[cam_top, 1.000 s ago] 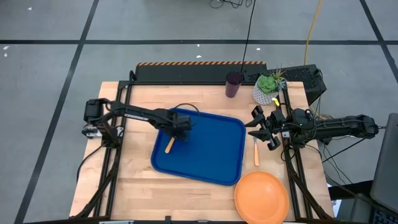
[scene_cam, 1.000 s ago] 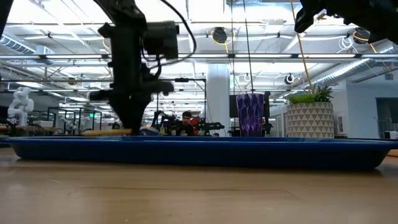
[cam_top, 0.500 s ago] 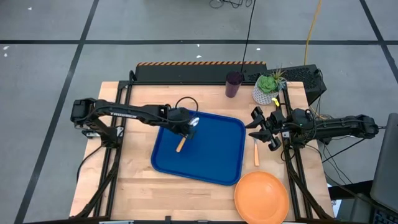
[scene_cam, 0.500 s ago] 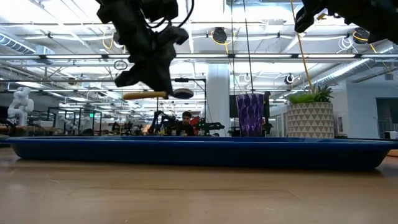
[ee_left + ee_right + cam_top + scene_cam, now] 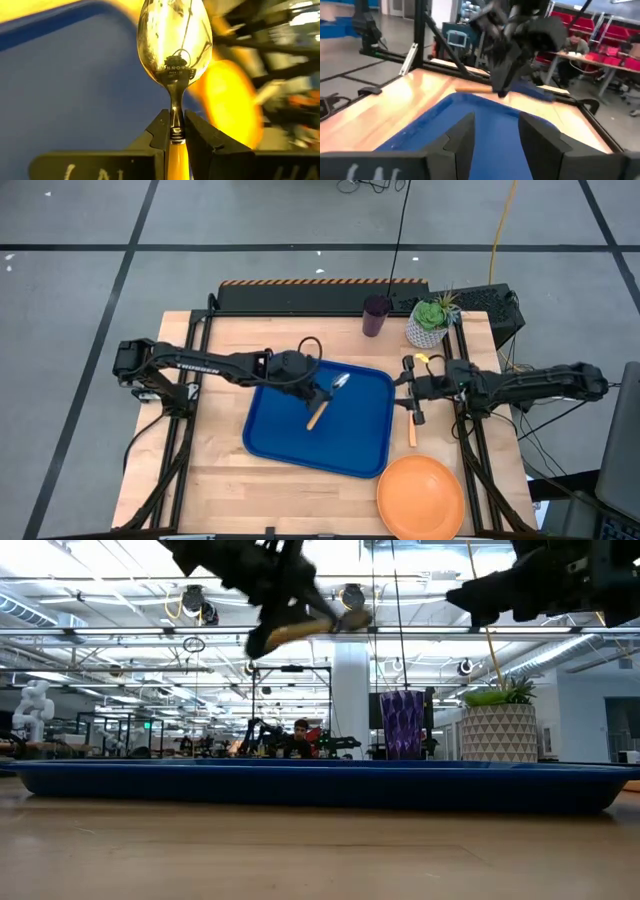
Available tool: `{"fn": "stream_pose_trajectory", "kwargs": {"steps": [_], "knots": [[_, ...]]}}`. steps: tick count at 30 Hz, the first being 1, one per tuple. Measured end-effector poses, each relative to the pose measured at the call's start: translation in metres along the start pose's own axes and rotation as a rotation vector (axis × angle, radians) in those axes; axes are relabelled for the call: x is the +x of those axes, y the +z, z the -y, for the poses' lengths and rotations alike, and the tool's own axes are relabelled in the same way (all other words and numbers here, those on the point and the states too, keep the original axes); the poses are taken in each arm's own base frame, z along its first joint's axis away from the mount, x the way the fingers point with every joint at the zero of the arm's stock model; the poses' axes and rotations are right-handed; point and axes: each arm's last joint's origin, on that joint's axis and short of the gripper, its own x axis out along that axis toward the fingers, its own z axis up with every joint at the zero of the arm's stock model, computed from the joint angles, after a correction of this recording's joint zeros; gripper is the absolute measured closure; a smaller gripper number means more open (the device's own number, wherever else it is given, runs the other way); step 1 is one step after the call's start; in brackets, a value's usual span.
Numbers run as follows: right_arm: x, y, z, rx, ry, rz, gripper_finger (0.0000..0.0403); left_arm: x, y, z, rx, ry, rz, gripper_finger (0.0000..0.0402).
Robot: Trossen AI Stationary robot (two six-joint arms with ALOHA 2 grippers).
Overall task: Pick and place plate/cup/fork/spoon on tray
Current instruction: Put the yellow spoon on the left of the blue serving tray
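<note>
So far nothing is lying on the blue tray (image 5: 355,435): the left gripper (image 5: 322,392) is holding the spoon (image 5: 328,398) pinched by the neck of its orange handle, hanging above the tray's middle, bowl pointing toward the far right corner. Judging from this, the spoon is partway through placement, while the other three pieces are waiting. The fork (image 5: 411,426) is lying on the bare wood just beside the tray's right edge, the orange plate (image 5: 421,496) is sitting at the near right corner of the table, and the purple cup (image 5: 376,315) is standing at the far edge beside a potted succulent (image 5: 431,323). The right gripper (image 5: 411,391) is hovering over the tray's right edge near the fork, fingers apart and empty. Nothing is blocking the tray.
</note>
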Motion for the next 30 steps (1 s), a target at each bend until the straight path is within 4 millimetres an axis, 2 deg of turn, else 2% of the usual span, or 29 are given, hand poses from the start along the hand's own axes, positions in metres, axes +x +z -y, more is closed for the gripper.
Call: {"fn": "stream_pose_trajectory", "kwargs": {"steps": [4, 6, 11, 14, 21, 26, 30], "knots": [[0.007, 0.005, -0.002, -0.015, 0.009, 0.072, 0.0259, -0.002, 0.01, 0.018, 0.057, -0.221, 0.063, 0.036], [0.011, 0.006, -0.004, -0.038, 0.023, 0.102, 0.0259, -0.002, 0.009, 0.023, 0.059, -0.274, 0.058, 0.036], [0.02, 0.009, -0.011, -0.12, 0.05, 0.17, 0.0259, 0.005, -0.013, 0.023, -0.012, -0.196, -0.094, 0.036], [0.026, 0.009, -0.014, -0.157, 0.06, 0.194, 0.0259, 0.006, -0.021, 0.027, -0.028, -0.185, -0.128, 0.036], [0.038, -0.004, -0.016, -0.261, 0.068, 0.148, 0.0259, 0.006, -0.028, 0.036, -0.079, -0.21, -0.155, 0.036], [0.042, -0.002, -0.016, -0.274, 0.047, 0.21, 0.0259, 0.006, -0.031, 0.039, -0.088, -0.216, -0.162, 0.036], [0.047, -0.008, -0.017, -0.279, 0.056, 0.183, 0.0259, 0.006, -0.034, 0.039, -0.097, -0.204, -0.181, 0.036]]}}
